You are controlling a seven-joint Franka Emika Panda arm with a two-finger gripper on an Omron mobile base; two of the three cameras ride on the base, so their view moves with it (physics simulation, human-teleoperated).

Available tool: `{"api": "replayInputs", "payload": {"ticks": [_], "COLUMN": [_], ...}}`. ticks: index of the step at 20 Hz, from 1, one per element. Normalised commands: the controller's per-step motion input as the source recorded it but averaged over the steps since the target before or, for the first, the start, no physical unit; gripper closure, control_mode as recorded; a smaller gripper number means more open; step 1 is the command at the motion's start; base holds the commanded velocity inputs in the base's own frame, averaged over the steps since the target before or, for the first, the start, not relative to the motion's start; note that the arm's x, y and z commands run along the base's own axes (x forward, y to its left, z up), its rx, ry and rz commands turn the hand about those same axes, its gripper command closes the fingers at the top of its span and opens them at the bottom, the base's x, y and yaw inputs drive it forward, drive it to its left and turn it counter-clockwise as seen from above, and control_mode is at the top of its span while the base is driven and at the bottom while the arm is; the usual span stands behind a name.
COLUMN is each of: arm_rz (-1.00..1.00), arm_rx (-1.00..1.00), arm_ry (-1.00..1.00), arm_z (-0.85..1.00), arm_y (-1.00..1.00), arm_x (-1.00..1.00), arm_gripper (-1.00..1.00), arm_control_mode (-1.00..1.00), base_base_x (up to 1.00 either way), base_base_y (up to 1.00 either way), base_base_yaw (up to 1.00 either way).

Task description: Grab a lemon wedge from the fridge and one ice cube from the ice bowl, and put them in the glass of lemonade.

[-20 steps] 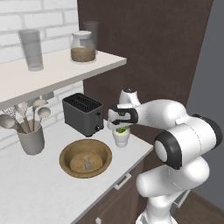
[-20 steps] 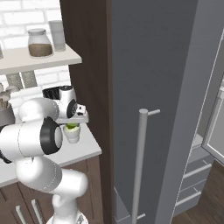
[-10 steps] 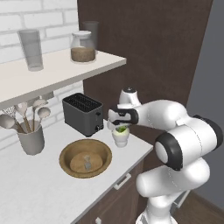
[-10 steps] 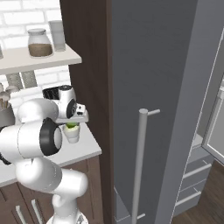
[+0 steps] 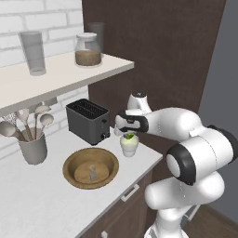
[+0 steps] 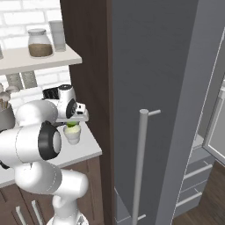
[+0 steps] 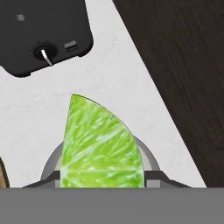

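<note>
The pincer (image 5: 128, 135) hangs just above the cup (image 5: 129, 145) and grips the wedge (image 5: 129, 136), a yellow-green piece held between its two fingers. In the hand view the wedge (image 7: 99, 144) stands with its point up and its broad end low, and the grey rim of the cup (image 7: 148, 156) curves behind it on both sides. From the right base view the wedge (image 6: 71, 125) sits right over the mouth of the cup (image 6: 72, 135); whether it touches the liquid I cannot tell.

The cup stands on the white bench (image 5: 32, 195) near its front right corner, just beside the black toaster (image 5: 88, 121). The wooden bowl (image 5: 90, 168) lies on the bench to the left of the cup, near but apart from it, with a pale ice cube (image 5: 93, 173) inside. A grey holder (image 5: 32, 148) with spoons stands further left by the brick wall.

On the shelf (image 5: 65, 74) above stand a tall tumbler (image 5: 33, 52) and a jar (image 5: 88, 50). The grey fridge (image 6: 167, 88) rises at the right, its long handle (image 6: 139, 167) toward the camera.
</note>
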Motion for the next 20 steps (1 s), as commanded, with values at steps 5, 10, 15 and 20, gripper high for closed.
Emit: {"api": "replayInputs", "payload": {"ticks": [5,10,15,20], "arm_rz": [0.00,0.00,0.00,0.00], "arm_rx": [0.00,0.00,0.00,0.00], "arm_ry": [0.00,0.00,0.00,0.00], "arm_z": [0.00,0.00,0.00,0.00], "arm_y": [0.00,0.00,0.00,0.00], "arm_x": [0.00,0.00,0.00,0.00], "arm_gripper": [1.00,-1.00,-1.00,-1.00], "arm_control_mode": [-1.00,-1.00,-1.00,-1.00], "base_base_x": [0.00,0.00,0.00,0.00], "base_base_y": [0.00,0.00,0.00,0.00], "base_base_yaw": [0.00,0.00,0.00,0.00]}}
